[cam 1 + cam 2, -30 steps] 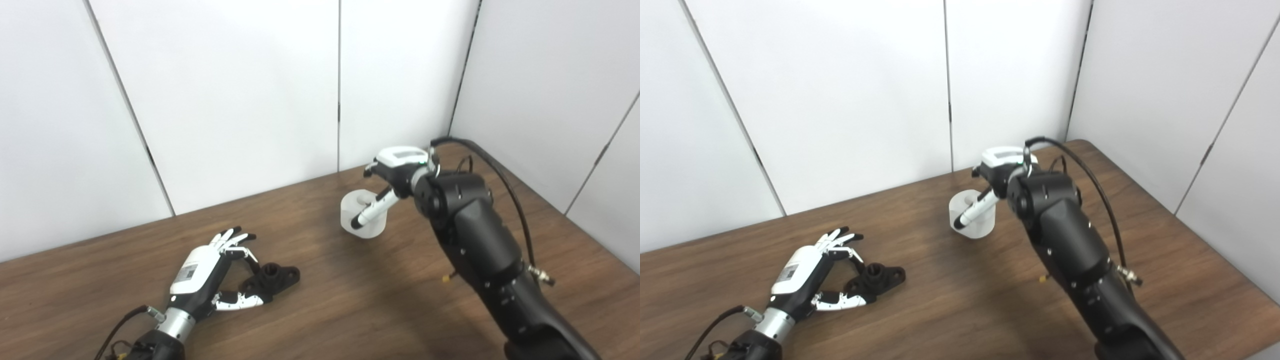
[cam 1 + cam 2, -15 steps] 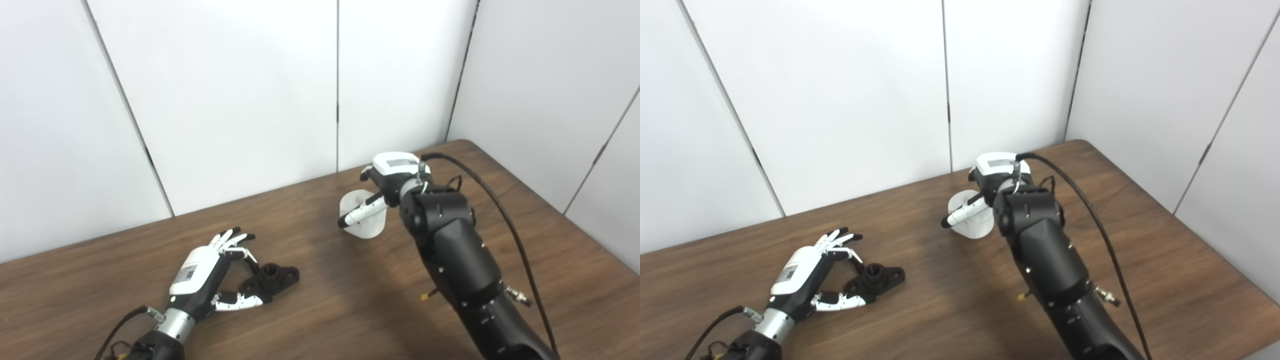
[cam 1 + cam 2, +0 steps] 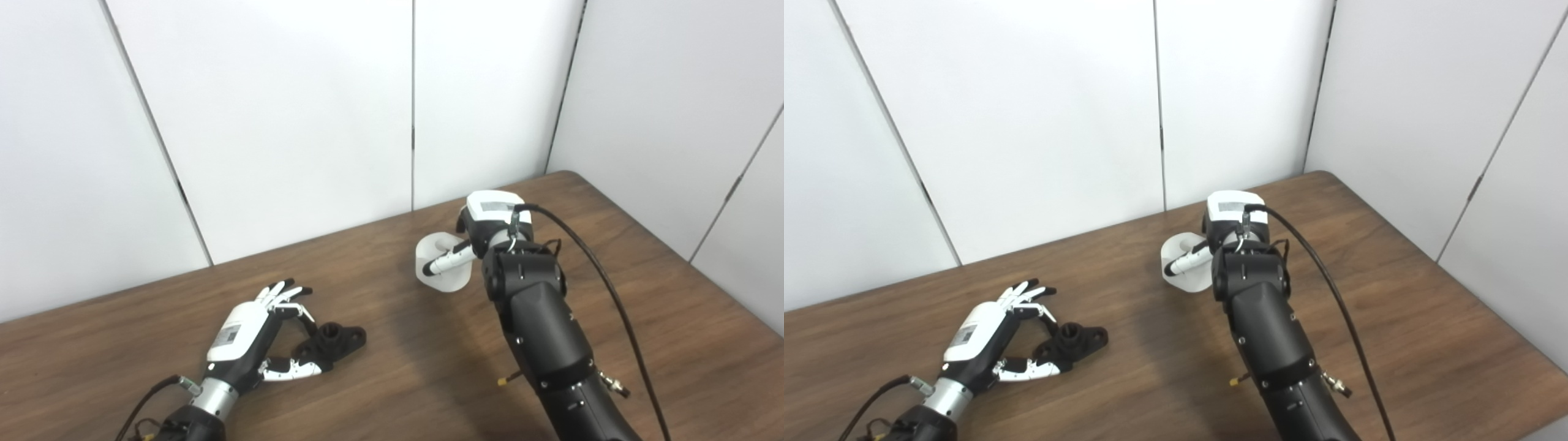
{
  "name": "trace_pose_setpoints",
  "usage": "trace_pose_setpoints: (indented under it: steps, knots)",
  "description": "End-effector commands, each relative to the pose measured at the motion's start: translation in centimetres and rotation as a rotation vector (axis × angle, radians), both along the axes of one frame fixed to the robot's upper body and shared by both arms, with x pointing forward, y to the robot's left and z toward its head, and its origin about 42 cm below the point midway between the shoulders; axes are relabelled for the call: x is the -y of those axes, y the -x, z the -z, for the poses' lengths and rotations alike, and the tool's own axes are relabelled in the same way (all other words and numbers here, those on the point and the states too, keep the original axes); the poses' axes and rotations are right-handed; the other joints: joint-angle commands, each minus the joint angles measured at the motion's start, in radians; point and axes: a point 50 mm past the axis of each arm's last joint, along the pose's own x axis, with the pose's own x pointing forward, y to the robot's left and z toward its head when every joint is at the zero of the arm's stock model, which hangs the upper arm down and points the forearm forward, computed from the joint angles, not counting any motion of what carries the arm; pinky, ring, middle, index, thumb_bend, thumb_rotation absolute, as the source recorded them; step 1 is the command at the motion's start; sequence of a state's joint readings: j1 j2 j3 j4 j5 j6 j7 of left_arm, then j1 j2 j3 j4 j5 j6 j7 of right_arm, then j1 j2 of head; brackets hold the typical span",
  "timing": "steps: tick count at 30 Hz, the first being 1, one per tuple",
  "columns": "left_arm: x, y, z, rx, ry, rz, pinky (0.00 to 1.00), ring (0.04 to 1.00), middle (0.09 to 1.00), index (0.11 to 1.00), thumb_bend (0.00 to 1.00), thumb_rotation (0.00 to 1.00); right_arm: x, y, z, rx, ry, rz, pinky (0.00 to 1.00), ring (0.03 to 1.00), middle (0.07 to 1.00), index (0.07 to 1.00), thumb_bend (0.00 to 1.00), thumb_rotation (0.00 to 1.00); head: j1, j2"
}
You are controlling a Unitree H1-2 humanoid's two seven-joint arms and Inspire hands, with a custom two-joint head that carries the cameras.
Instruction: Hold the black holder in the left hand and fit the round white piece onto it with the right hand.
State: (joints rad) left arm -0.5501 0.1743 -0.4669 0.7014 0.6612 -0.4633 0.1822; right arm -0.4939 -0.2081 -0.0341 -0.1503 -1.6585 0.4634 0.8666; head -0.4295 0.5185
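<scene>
Gripping the round white piece (image 3: 442, 264) firmly, the right hand (image 3: 484, 229) should carry it level toward the black holder (image 3: 334, 340), which the left hand holds pinched between its thumb and index finger.

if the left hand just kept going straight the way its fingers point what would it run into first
Probably nothing on the table: the left hand has its fingers pointing up and away toward the white wall panels, passing left of the black holder, which the hand holds between thumb and index finger. Depth is hard to judge.
</scene>
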Motion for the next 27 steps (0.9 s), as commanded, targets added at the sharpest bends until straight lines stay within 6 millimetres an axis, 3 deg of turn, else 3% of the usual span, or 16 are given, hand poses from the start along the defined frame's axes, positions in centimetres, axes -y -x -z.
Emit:
trace_pose_setpoints:
  steps: [1,15,27]
  knots:
    - [-2.9,3.8,6.1,-0.155,-0.06,-0.062,1.0,0.973,0.88,0.475,0.52,0.08,0.2,-0.5,-2.1,0.085,0.032,0.025,0.69,0.842,0.895,0.753,0.9,0.62,0.0,0.001]
    - [-3.2,4.0,6.1,-0.153,-0.067,-0.057,1.0,0.97,0.878,0.475,0.52,0.08,1.4,-1.0,-0.9,0.07,0.029,0.046,0.69,0.858,0.913,0.74,0.92,0.58,0.001,0.007]
    - [-3.2,4.2,6.0,-0.159,-0.075,-0.057,1.0,0.968,0.88,0.475,0.52,0.08,1.2,-1.0,-0.2,0.063,-0.022,0.027,0.69,0.85,0.903,0.726,0.95,0.58,0.006,0.021]
